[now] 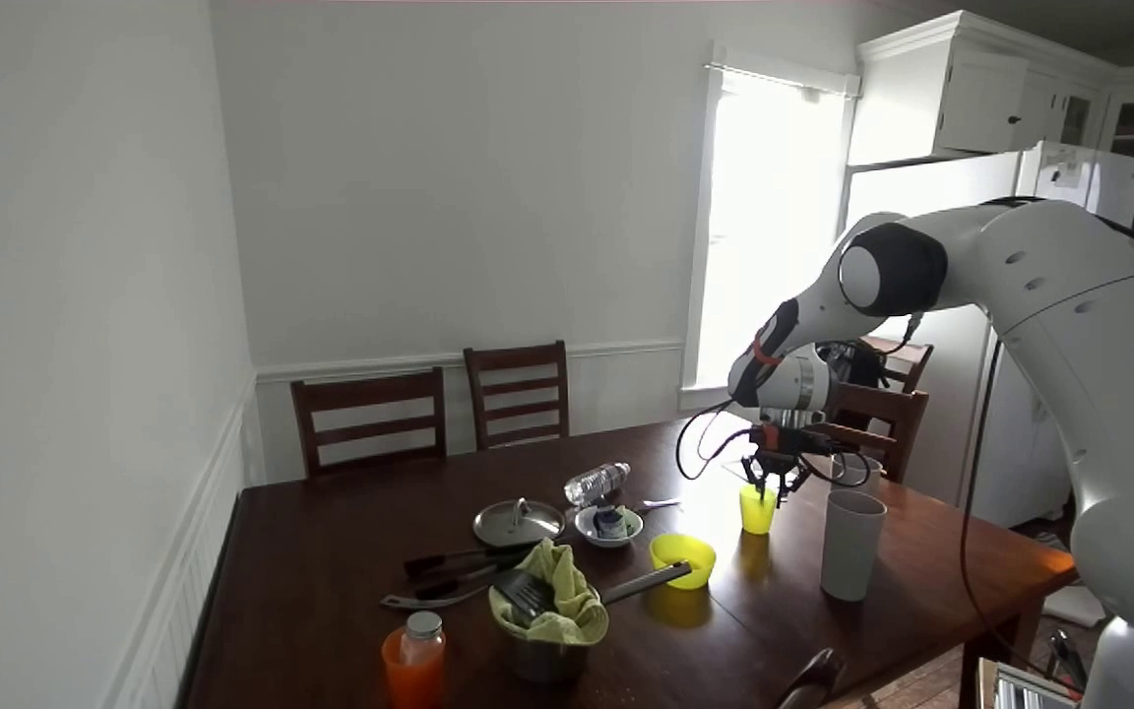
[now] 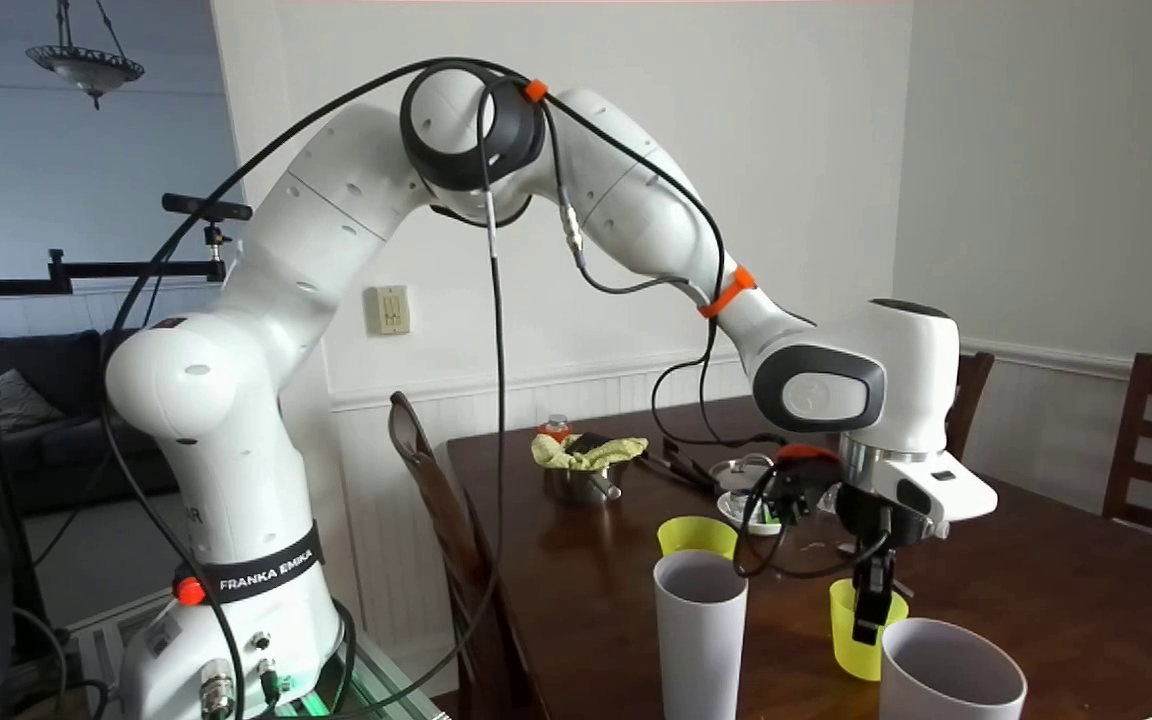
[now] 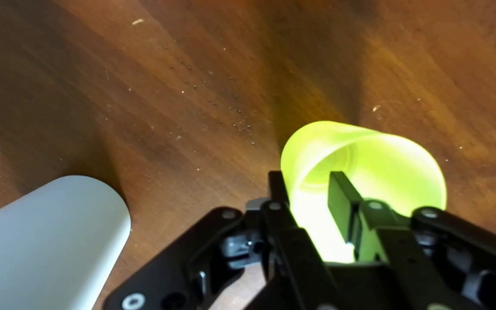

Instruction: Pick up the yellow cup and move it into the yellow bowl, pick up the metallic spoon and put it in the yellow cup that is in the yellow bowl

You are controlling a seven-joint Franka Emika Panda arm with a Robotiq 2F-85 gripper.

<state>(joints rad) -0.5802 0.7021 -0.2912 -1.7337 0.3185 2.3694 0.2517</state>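
1 yellow cup (image 3: 385, 172), partly hidden, jaws astride rim

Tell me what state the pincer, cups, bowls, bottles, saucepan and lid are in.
Pincer: open
Yellow cup: upright
Yellow bowl: upright
Gray tumblers: upright, mouths open
Orange cup: upright
Small bottle: capped, inside orange cup
Water bottle: lying sideways
White bowl: holding something unclear
Saucepan: lidless, cloth inside
Pot lid: lying flat

Cup (image 2: 854, 656) on table (image 2: 576, 600), between bowl (image 2: 696, 536) and tumbler (image 2: 951, 668), cloth (image 2: 586, 458) in pot (image 2: 572, 488)

Plain yellow-green cup (image 1: 756, 514), yellow bowl (image 1: 692, 581), black gripper (image 3: 305, 183)
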